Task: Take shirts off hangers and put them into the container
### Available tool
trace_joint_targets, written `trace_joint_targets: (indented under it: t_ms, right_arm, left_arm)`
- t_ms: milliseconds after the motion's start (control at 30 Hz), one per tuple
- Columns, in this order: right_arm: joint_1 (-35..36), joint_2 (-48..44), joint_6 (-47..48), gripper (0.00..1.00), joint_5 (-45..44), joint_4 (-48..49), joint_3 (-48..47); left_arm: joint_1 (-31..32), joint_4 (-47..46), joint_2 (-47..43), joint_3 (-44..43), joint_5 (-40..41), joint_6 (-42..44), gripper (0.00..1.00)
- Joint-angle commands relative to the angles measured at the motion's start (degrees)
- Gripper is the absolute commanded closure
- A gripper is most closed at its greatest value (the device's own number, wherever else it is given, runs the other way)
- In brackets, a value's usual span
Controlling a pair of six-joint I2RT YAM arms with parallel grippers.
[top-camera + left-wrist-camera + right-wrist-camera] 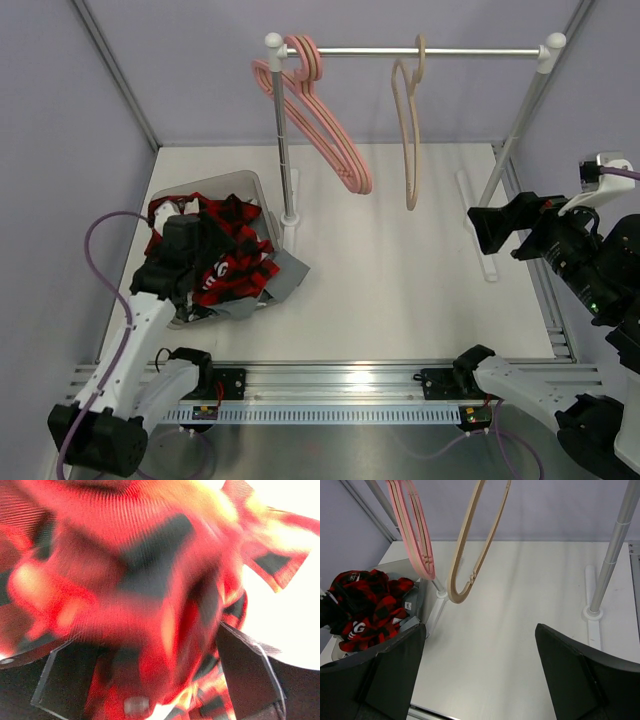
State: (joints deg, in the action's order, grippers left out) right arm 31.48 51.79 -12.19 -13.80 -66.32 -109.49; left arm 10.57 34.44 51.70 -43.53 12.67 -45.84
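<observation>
Well, nearly finished: hangers (325, 130) hang bare, shirts (225, 255) heap in the bin (245, 180), some cloth spilling out; left claw (147, 680) and right claw (480, 675) both gape.

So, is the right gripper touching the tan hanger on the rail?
Apart. The top view shows the right gripper well to the right of the tan hanger, with bare white table between them.

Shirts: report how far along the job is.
Done: the hangers hang bare on the rail; the red plaid shirt tops the pile in the bin. In hand: nothing gripped, left claw open over that shirt. Left: a grey shirt droops over the bin's rim.
</observation>
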Motion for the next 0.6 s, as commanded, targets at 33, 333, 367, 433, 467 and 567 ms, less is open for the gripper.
trace_joint_targets:
  t_ms: [33,333,367,433,467,567]
  right_arm:
    - [-0.3,-0.8,0.3,0.01,1.0,0.3,2.1]
    - [-0.3,-7.5,-3.7,0.01,1.8,3.1,16.7]
    - [-0.3,-8.1,-5.0,0.0,2.2,3.3,18.8]
    - [-0.3,-9.5,-5.8,0.01,4.1,4.0,25.2]
    - [-0.3,-9.7,-7.0,0.01,4.3,4.1,27.3]
    - [-0.2,-11.2,-8.8,0.0,7.7,6.5,33.7]
  left_arm:
    - [-0.1,9.8,-6.3,-10.2,8.1,0.2,0.01]
    - [0.0,16.8,-12.6,-18.0,6.2,3.5,0.01]
    - [0.0,17.2,-13.1,-18.1,5.9,3.8,0.01]
    - [0.0,17.6,-14.5,-18.0,5.9,4.0,0.01]
    - [0.1,17.7,-15.0,-17.6,5.9,4.4,0.01]
    - [0.1,17.2,-16.8,-16.3,5.0,4.9,0.01]
